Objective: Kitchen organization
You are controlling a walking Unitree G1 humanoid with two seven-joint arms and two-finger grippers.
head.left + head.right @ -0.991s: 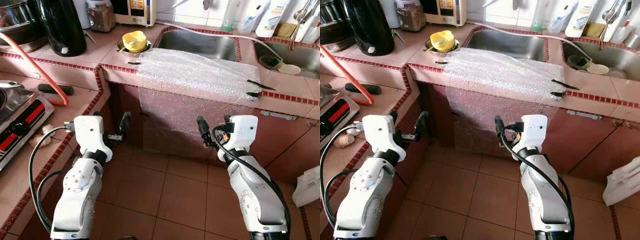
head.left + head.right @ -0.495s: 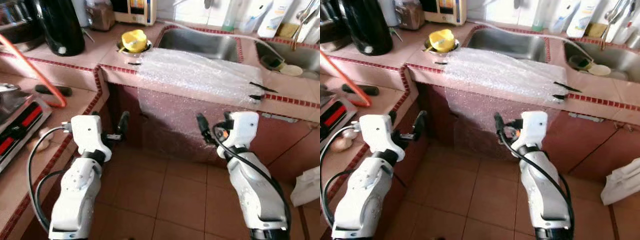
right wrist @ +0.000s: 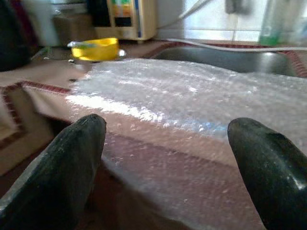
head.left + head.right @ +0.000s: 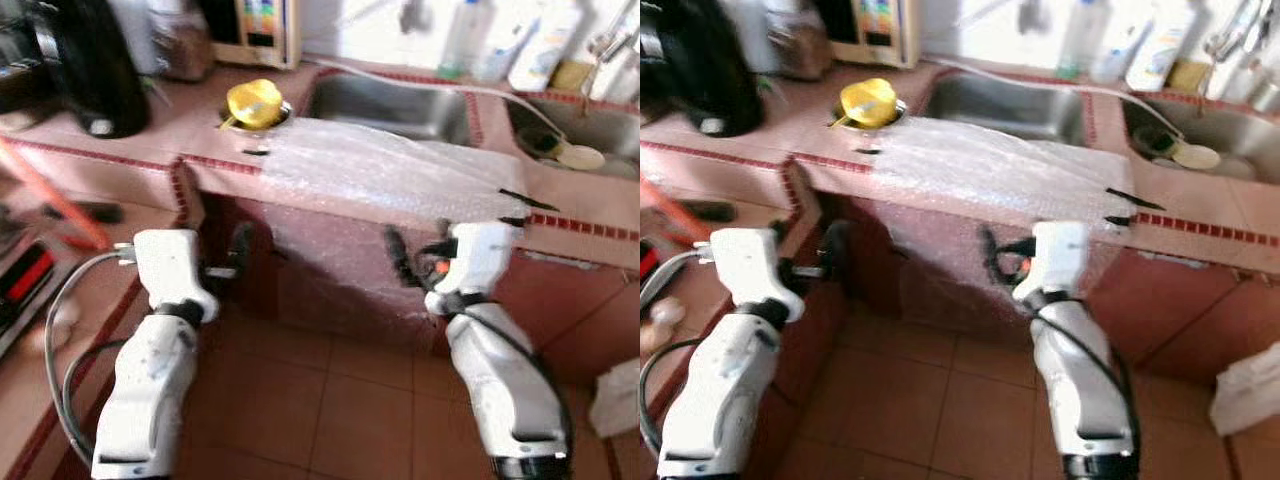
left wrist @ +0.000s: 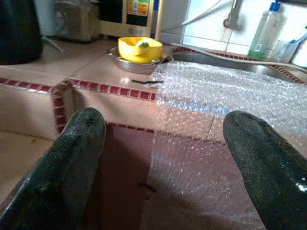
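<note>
Bubble wrap [image 4: 390,170] is our likeliest target: it lies taped over the counter edge just in front of the sink [image 4: 395,100], its long axis running along that edge, with one flap hanging down the cabinet face below the sink. Compared with a second ago, we have come closer to it and the whole view is now blurred and shifted, which we read as our own walking, not any movement of the sheet; we judge the approach nearly done and no handling begun.

Going left to right from the sink: well to its left stands a dark kettle [image 4: 85,70], then a yellow cup [image 4: 252,100] in a small bowl just beside the sink's left rim.

Our left gripper [image 5: 160,158] is wide open and empty, held below the counter edge to the left of the sink, facing the sheet. Our right gripper [image 3: 165,163] is likewise spread wide, holding nothing, close before the hanging flap under the sink.
</note>
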